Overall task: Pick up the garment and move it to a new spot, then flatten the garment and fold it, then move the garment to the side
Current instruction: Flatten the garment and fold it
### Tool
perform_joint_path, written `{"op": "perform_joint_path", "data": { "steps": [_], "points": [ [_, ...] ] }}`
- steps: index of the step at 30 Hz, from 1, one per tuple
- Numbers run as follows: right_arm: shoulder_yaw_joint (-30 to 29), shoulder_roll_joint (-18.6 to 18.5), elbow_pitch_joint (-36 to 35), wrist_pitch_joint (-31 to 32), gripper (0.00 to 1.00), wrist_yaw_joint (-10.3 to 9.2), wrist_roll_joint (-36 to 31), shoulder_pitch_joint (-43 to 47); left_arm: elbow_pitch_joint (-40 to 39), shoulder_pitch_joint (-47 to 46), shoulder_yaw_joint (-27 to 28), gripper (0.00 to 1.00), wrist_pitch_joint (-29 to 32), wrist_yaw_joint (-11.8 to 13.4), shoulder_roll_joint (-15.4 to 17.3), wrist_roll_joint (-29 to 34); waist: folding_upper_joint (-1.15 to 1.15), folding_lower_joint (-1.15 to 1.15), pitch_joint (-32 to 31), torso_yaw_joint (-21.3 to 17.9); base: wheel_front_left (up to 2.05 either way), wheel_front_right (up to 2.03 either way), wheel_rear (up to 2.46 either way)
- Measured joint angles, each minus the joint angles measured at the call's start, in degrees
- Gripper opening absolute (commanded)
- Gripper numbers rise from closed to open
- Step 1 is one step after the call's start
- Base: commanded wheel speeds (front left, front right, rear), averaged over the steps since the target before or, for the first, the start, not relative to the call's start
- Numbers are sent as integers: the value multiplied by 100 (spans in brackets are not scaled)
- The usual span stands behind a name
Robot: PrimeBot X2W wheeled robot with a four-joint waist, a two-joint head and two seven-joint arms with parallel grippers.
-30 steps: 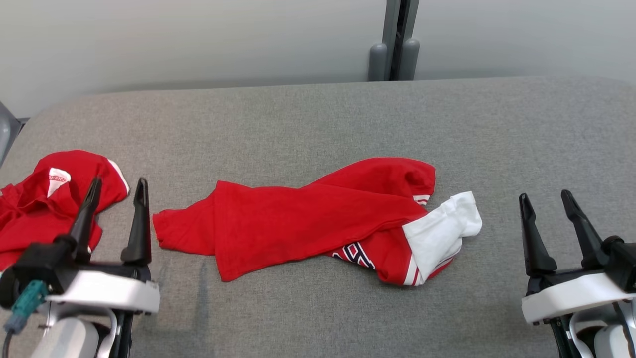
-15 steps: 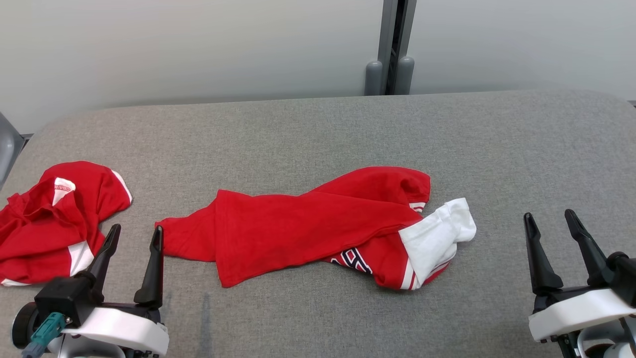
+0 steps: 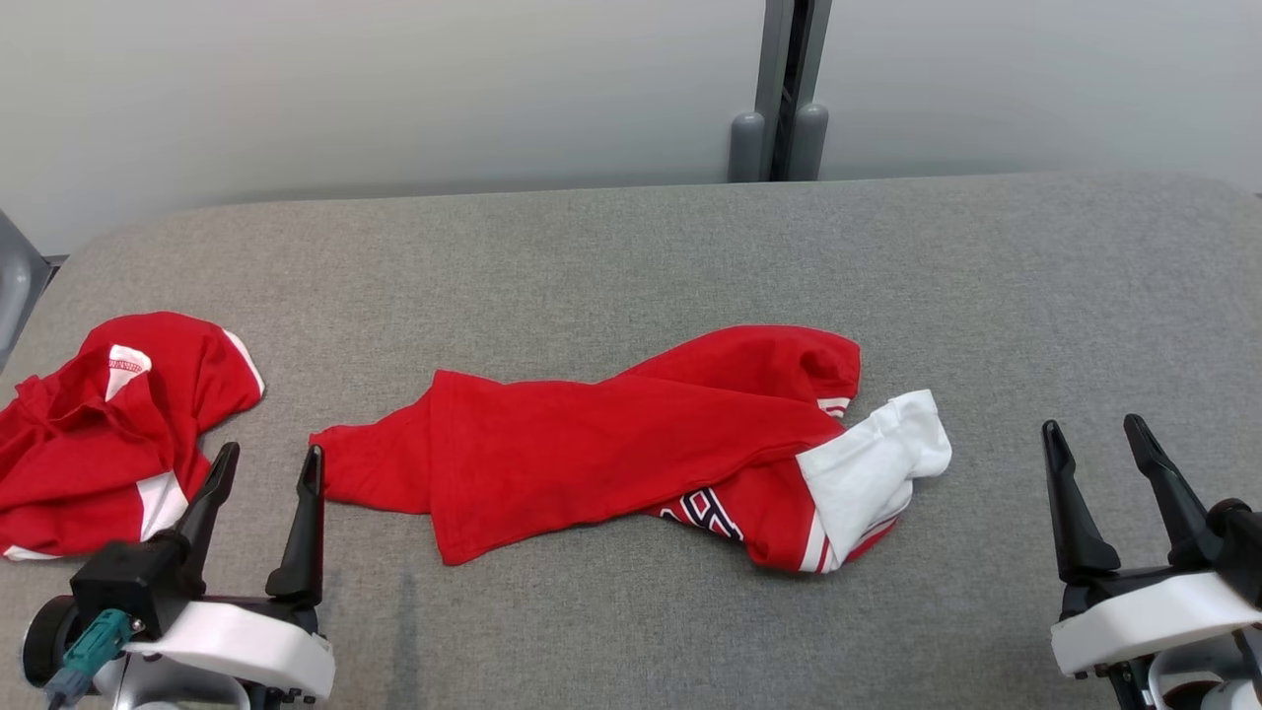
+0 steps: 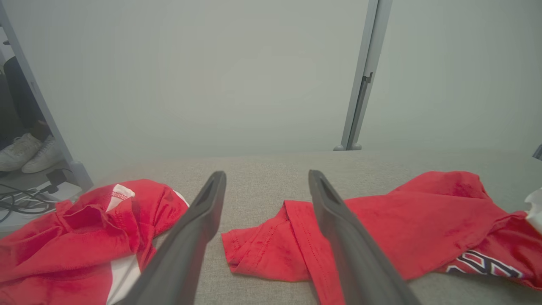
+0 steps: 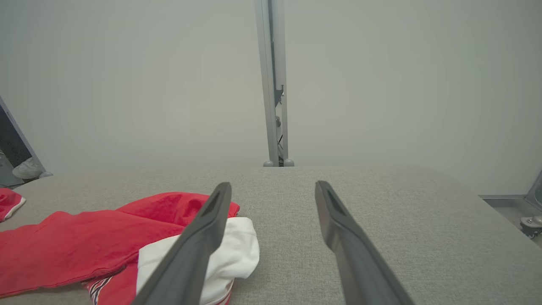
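In the middle of the grey padded table (image 3: 631,256) the crumpled red shirt (image 3: 611,454) is laid, untouched. The left gripper (image 3: 272,451) and right gripper (image 3: 1090,423) are held wide apart, empty. The other red shirt (image 3: 108,424) by the left one could be grabbed by mistake. A pale wall (image 3: 394,89) is seen behind.

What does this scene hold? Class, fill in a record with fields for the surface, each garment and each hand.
surface: grey padded table
centre: red garment, crumpled lengthwise, white part at its right end
left side: second red garment, bunched near the table's left edge
left hand: open, empty, by the centre garment's left end
right hand: open, empty, apart from it
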Motion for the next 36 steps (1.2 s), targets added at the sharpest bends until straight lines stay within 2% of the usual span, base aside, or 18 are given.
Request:
{"op": "perform_joint_path", "data": {
  "steps": [2,6,15,25,26,27,28,32,36],
  "points": [
    [-10,-5,-5,0,100,0,-10,-6,18,-87,-46,100,89,10,-10,-18,0,0,36,15,0,0,0],
    [23,3,-19,9,100,0,-35,-51,211,-308,-258,100,419,-133,-56,-63,0,0,122,27,0,0,0],
    [100,38,-15,14,100,0,-71,-200,1374,-632,-916,100,1692,-854,-390,-704,0,0,445,-68,0,0,0],
    [100,78,46,-54,100,0,-88,-336,2357,-1252,-968,100,1633,-1282,-559,-851,0,0,764,-238,0,0,0],
    [100,80,54,-62,100,0,-97,-349,2417,-1304,-976,48,1606,-1318,-569,-850,0,0,785,-251,0,0,0],
    [89,81,58,-64,100,0,-108,-365,2468,-1346,-984,15,1569,-1370,-572,-850,0,0,805,-264,0,0,0],
    [76,82,68,-69,100,0,-110,-380,2521,-1386,-987,0,1567,-1381,-587,-853,0,0,824,-275,0,0,0],
    [-8,-12,245,-44,100,0,-79,-387,2669,-1491,-1012,0,1474,-1469,-602,-854,0,0,900,-288,0,0,0],
    [147,-269,550,35,100,0,125,-509,2654,-1515,-1027,0,1460,-1474,-581,-853,0,0,938,-255,0,0,0]
  ]
}}
